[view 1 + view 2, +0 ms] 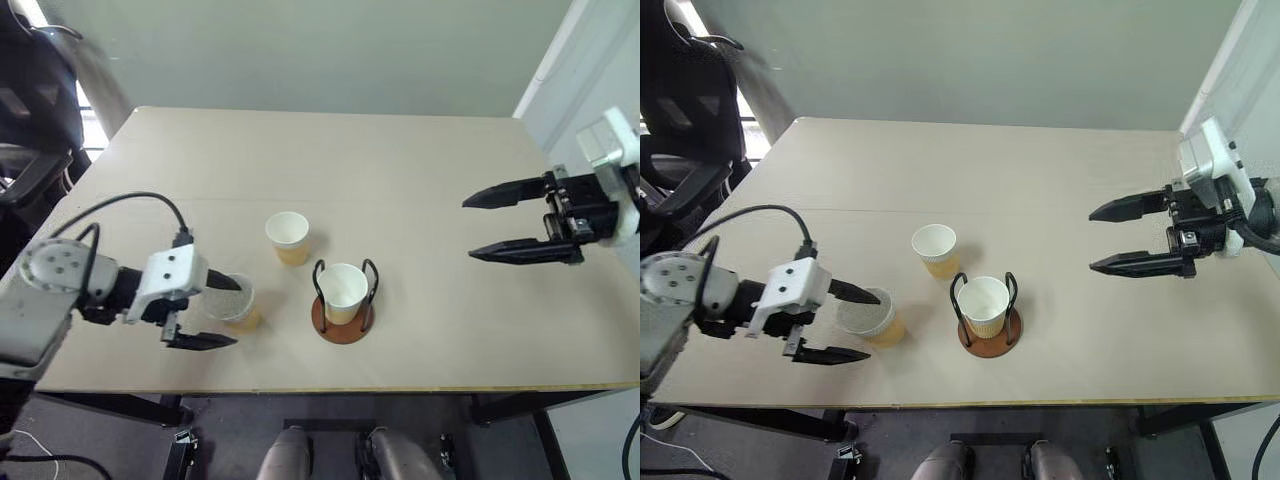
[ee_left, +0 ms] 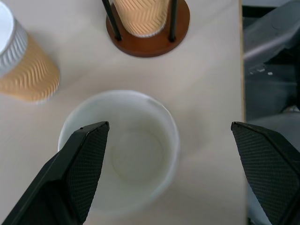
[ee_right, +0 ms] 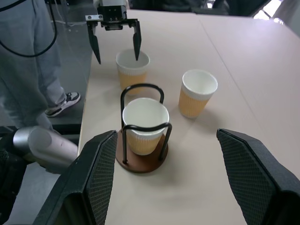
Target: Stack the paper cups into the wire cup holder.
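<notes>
Three tan ribbed paper cups stand upright on the table. One cup (image 1: 343, 288) sits inside the wire cup holder (image 1: 342, 324), between its black loops on the brown disc base. A second cup (image 1: 288, 238) stands free just behind and left of the holder. The third cup (image 1: 240, 303) stands left of the holder near the front edge. My left gripper (image 1: 222, 312) is open at this cup: one finger (image 1: 224, 282) hangs over its mouth, the other lies outside its near wall. My right gripper (image 1: 469, 230) is open and empty, in the air over the table's right side.
The beige table (image 1: 400, 170) has bare surface behind and to the right of the cups. Its front edge (image 1: 330, 388) runs close to the holder. A black office chair (image 1: 30, 100) stands off the left corner. A person's legs (image 3: 33, 70) stand beside the table.
</notes>
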Controlling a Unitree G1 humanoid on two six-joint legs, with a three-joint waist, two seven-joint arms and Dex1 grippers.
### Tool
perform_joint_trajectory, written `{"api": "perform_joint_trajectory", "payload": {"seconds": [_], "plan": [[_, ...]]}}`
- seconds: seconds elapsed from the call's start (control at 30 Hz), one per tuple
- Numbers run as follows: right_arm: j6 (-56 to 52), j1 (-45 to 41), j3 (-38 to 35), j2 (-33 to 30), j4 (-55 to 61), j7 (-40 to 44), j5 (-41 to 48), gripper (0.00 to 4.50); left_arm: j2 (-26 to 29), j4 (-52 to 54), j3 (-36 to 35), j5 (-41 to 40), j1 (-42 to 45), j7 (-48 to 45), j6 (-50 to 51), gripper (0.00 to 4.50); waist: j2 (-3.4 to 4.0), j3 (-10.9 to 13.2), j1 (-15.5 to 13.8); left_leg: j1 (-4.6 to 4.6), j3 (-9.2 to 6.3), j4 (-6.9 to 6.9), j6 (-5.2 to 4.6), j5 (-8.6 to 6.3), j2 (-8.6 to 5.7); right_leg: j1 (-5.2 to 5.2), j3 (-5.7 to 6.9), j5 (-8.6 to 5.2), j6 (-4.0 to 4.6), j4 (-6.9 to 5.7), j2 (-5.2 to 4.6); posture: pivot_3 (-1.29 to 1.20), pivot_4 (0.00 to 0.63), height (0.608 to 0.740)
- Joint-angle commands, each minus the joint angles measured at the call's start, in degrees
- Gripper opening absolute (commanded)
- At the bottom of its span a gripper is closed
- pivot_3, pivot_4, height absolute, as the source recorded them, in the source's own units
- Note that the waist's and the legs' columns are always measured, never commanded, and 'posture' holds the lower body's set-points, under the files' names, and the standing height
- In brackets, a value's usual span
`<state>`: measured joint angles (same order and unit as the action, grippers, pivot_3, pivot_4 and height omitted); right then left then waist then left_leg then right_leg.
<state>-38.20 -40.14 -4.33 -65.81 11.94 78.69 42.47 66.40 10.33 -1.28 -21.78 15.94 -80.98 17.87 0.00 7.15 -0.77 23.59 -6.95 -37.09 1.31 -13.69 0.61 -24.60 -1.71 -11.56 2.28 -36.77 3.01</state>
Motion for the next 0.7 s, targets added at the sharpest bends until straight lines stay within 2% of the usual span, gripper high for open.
{"api": "perform_joint_trajectory", "payload": {"seconds": [0.03,0.07,0.4,0.43,0.57,0.7], "plan": [[-0.67,0.24,-3.84,-1.58,2.05,-1.12,0.13,3.48,-0.27,-1.28,1.98,2.28,1.95,-1.03,-1.88,4.10,0.00,0.00,-0.01,0.02,0.00,0.00,-0.01,-0.01,0.00,-0.01,0.00,0.01,-0.03,0.01,0.00,0.00,0.150,0.740],[-0.84,0.42,-4.09,-1.77,2.26,-1.28,0.20,3.48,-0.29,-1.82,2.62,2.86,2.31,-1.38,-2.41,3.89,0.00,0.00,-0.04,0.02,0.00,0.00,-0.03,-0.02,0.00,-0.01,0.00,0.01,-0.04,0.02,0.00,0.00,0.150,0.740],[-1.67,1.87,-5.20,-2.33,3.79,-2.55,0.00,3.48,-1.08,-5.18,3.94,5.28,5.28,-2.24,-5.33,0.24,0.00,0.00,-0.11,0.03,0.01,-0.04,-0.12,-0.03,-0.01,0.01,0.00,-0.02,-0.17,0.02,0.00,0.00,0.150,0.740],[-1.63,1.94,-5.27,-2.40,3.75,-2.60,-0.04,3.48,-1.16,-5.07,3.89,4.99,5.80,-2.50,-5.01,0.01,0.00,0.00,-0.15,0.03,0.00,-0.04,-0.13,-0.01,-0.01,0.01,0.00,-0.02,-0.18,0.01,0.00,0.00,0.150,0.740],[-2.32,2.79,-6.49,-2.93,4.03,-2.51,0.76,3.48,-0.81,-3.81,3.92,2.93,6.84,-4.92,-2.79,0.01,0.00,0.00,-0.16,0.04,0.01,-0.07,-0.15,0.00,-0.03,0.02,-0.01,0.00,-0.22,0.01,0.00,0.00,0.150,0.740],[-4.54,6.83,-12.17,-4.29,4.78,-1.32,3.97,3.48,0.01,-2.54,3.75,-0.13,9.31,-8.32,1.33,0.01,-0.05,-0.03,-0.37,0.10,-0.01,-0.08,-0.16,0.00,-0.05,0.02,-0.01,-0.03,-0.27,0.04,0.00,0.00,0.150,0.740]]}}
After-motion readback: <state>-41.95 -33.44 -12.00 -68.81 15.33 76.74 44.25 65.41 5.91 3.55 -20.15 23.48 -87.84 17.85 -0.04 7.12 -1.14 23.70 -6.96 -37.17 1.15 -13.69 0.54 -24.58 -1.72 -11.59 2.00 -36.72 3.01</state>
